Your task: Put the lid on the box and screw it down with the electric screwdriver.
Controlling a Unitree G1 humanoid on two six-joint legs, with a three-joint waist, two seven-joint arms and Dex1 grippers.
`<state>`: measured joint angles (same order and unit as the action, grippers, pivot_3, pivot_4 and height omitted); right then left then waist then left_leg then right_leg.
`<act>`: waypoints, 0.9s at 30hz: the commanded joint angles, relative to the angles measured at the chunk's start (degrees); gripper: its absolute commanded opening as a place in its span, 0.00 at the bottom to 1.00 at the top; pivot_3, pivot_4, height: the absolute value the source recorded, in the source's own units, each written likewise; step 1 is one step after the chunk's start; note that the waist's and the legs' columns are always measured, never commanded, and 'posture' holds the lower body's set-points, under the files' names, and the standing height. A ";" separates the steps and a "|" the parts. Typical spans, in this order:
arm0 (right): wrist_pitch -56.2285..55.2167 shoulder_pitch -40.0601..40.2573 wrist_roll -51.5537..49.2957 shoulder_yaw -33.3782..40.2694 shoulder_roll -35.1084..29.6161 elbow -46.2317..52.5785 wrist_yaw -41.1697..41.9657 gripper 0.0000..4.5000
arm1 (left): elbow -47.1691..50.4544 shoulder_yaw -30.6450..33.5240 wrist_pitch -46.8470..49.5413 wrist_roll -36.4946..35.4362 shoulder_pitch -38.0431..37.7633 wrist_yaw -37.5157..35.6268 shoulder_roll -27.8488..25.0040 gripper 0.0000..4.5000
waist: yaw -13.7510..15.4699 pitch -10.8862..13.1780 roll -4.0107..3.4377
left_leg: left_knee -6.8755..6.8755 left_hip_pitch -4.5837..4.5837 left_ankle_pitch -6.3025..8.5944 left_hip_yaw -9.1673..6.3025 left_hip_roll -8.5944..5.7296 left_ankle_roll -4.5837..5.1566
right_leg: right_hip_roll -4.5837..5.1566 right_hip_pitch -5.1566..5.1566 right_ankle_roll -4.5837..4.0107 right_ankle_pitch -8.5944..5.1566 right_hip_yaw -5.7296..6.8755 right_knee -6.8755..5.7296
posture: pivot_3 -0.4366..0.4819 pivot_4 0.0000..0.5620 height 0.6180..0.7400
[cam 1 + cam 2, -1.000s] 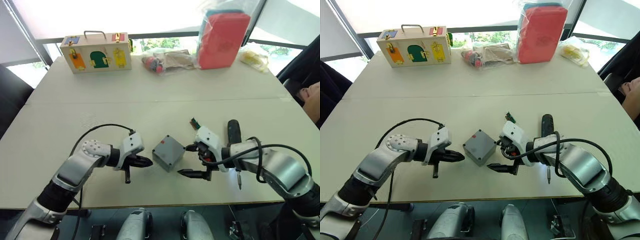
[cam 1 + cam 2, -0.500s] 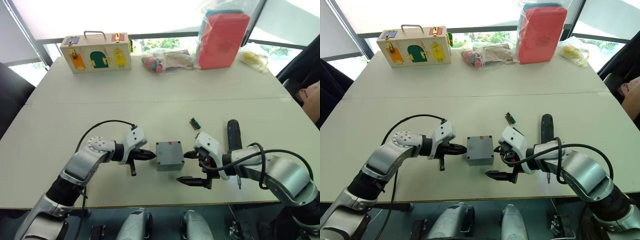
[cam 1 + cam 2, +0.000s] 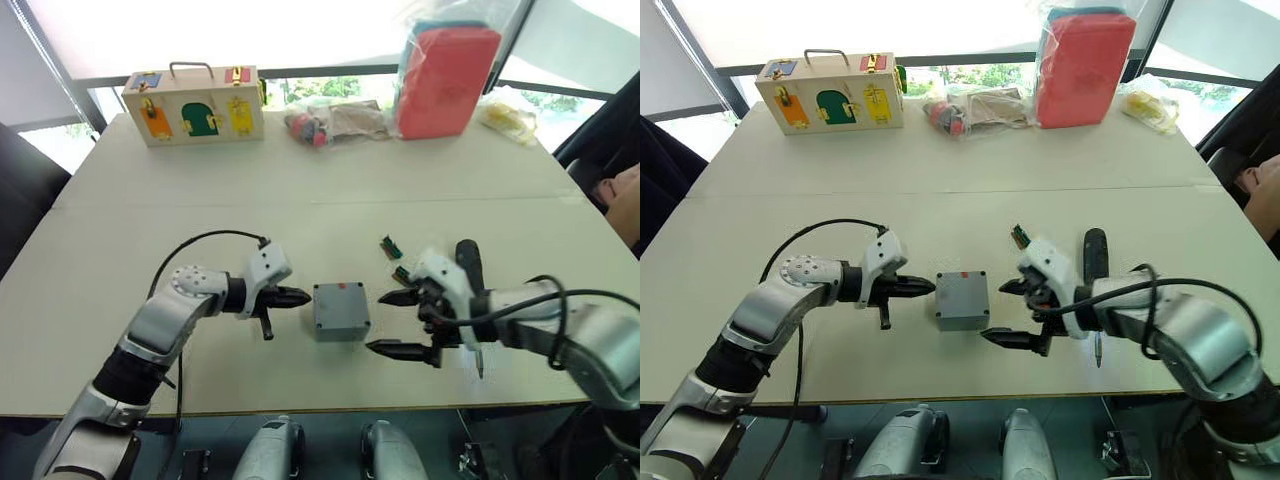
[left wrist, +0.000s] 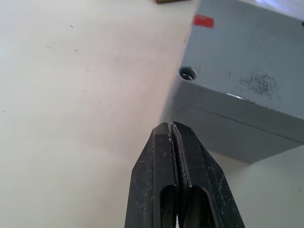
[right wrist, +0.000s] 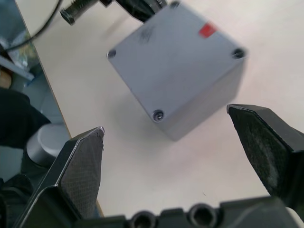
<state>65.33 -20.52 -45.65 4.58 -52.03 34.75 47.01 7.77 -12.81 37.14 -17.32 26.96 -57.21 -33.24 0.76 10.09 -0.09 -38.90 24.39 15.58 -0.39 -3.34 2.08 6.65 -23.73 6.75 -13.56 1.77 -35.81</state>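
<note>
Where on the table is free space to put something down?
Free: the wide bare middle of the table, between the wooden box and the grey box, and the near left side. Crowded: around the grey box, flanked by left gripper, right gripper and electric screwdriver.

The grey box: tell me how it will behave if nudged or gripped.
The grey box looks like rigid plastic, so it probably won't flex. Flat-bottomed on the table, it should slide rather than roll. Its smooth sides may slip in the open right hand.
</note>
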 commanded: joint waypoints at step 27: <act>-30.96 -15.98 28.11 -7.73 18.14 -47.21 -6.22 0.49 | 9.72 9.08 11.27 -15.13 2.99 2.19 -2.82 0.00 | -0.16 0.01 -0.02 | -0.11 0.02 -0.23 0.09 -0.03 -0.41 | -0.07 -0.08 0.02 -0.03 -0.07 -0.18 | 0.48 0.27 1.00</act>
<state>35.03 -36.44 -18.03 -4.08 -34.17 -14.71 40.78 16.01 -3.66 48.61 -31.73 29.59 -54.96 -35.87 0.60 10.10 -0.10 -39.01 24.41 15.35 -0.30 -3.37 1.67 6.58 -23.80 6.77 -13.60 1.70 -35.99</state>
